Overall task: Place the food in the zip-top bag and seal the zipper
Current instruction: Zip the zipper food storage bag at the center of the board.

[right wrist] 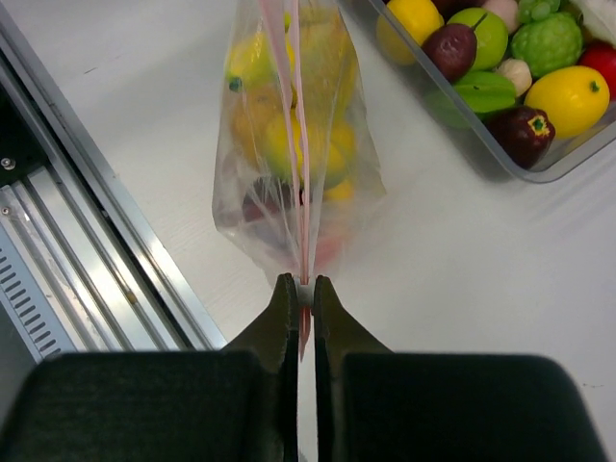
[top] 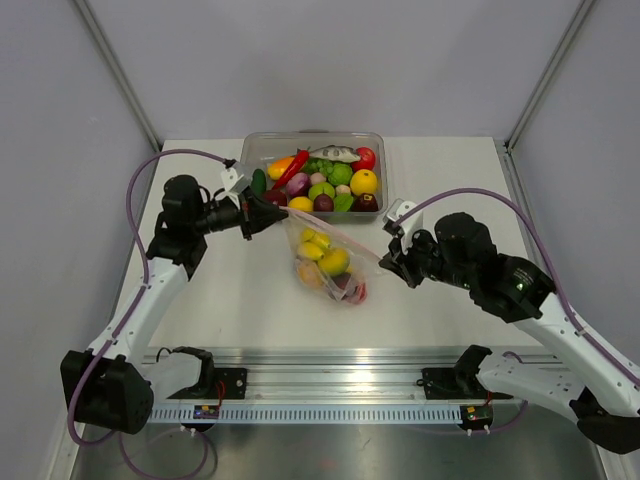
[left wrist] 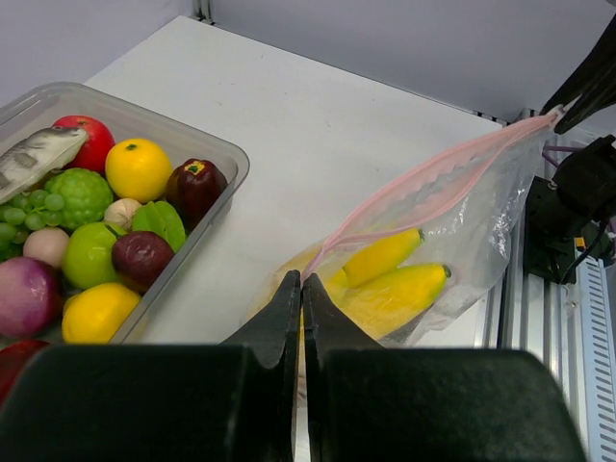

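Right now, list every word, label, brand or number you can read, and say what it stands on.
No text can be read.
Zip-top bag, toy food, clear tub: no print seen.
Small stickers at the table's near edge: too small to read.

- The bag (top: pixel 347 276), clear and crinkly, is hanging mouth-up, pulled taut between its two top corners.
- The zipper (top: pixel 332 233), a pink strip, is running straight along the mouth.
- The food (top: pixel 333 262) is sagging inside in yellow, orange and red pieces. More is lying in the tub (top: pixel 312 136).
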Robot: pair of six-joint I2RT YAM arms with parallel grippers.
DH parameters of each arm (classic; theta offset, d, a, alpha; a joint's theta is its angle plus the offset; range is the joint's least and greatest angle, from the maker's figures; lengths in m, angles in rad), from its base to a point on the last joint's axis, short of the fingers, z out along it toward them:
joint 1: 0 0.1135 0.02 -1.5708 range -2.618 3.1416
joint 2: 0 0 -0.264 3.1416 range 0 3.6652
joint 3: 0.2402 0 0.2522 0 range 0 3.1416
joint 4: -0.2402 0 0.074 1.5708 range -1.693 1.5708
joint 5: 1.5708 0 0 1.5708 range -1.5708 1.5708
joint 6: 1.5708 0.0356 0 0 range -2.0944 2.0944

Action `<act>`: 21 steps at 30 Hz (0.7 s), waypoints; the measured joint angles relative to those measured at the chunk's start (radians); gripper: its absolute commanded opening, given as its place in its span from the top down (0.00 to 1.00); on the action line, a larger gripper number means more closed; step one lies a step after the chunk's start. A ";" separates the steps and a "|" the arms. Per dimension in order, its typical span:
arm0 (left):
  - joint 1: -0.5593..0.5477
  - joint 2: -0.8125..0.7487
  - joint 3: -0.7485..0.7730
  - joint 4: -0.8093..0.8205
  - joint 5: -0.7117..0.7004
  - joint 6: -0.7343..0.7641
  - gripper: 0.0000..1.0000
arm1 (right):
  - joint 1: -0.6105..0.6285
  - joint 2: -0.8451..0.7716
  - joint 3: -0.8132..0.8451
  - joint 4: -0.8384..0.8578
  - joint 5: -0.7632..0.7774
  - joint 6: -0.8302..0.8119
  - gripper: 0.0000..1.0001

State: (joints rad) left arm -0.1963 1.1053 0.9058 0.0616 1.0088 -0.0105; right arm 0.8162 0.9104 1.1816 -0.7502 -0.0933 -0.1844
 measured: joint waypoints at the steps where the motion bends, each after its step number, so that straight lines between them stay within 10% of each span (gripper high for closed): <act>1: 0.005 0.000 0.000 0.000 -0.003 -0.002 1.00 | 0.000 -0.012 -0.015 -0.003 0.007 0.010 1.00; 21: 0.011 0.025 0.002 0.031 0.013 -0.095 1.00 | 0.001 -0.103 -0.080 0.032 0.196 0.125 1.00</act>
State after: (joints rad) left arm -0.1848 1.1301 0.9081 0.0929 1.0214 -0.1059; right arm 0.8173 0.8078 1.1019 -0.7181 0.1024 -0.0593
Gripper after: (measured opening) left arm 0.004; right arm 0.044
